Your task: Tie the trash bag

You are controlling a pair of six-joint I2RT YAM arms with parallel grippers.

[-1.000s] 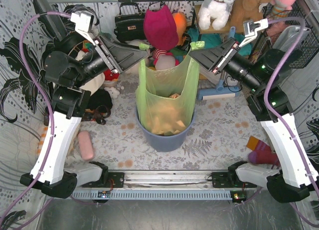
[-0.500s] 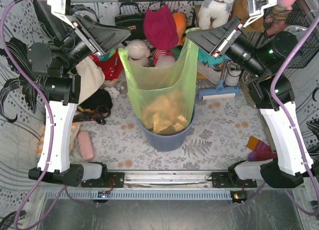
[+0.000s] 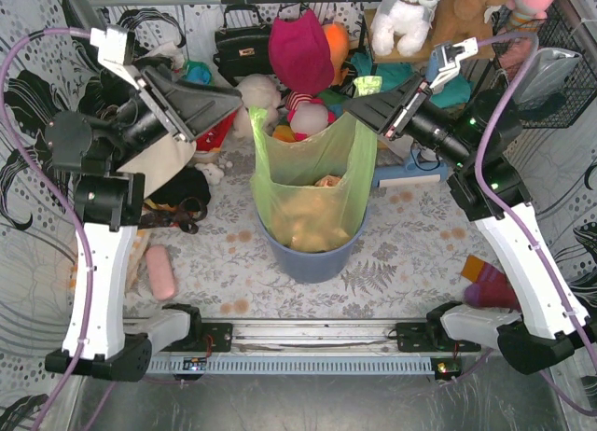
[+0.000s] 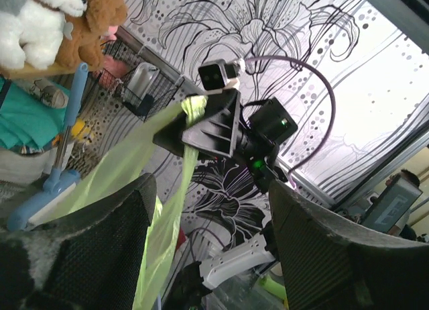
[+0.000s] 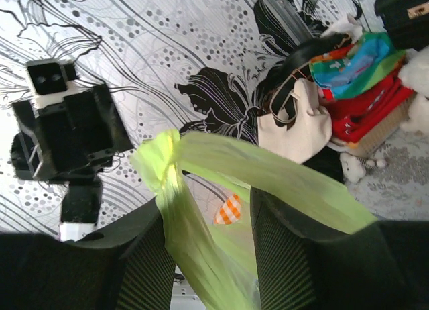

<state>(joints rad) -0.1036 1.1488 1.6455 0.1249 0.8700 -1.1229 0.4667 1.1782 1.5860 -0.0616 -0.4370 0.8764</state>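
The light-green trash bag (image 3: 308, 184) stands in a round blue bin (image 3: 312, 258), with tan crumpled paper (image 3: 308, 221) showing through it. Its two handles are drawn up and apart. My left gripper (image 3: 244, 100) is at the left handle. In the left wrist view the left gripper (image 4: 211, 189) is open, and a green band (image 4: 164, 216) lies along the inner side of one finger. My right gripper (image 3: 359, 109) is at the right handle. Its jaws (image 5: 208, 206) also stand apart: one band (image 5: 191, 249) runs between them, the other crosses one finger, and the bunched handle end (image 5: 161, 156) pokes past the tips.
A cream tote (image 3: 163, 165) and a black handbag (image 3: 242, 44) lie behind the left arm. Plush toys (image 3: 303, 53) crowd the back. A blue scrubber (image 3: 410, 174) lies to the right of the bin, a pink object (image 3: 160, 272) at front left, and a purple sock (image 3: 490, 286) at front right.
Half a second ago both arms held the bag's top higher and wider. They have since come down, and the bag's mouth is narrower. The jaws have barely changed.
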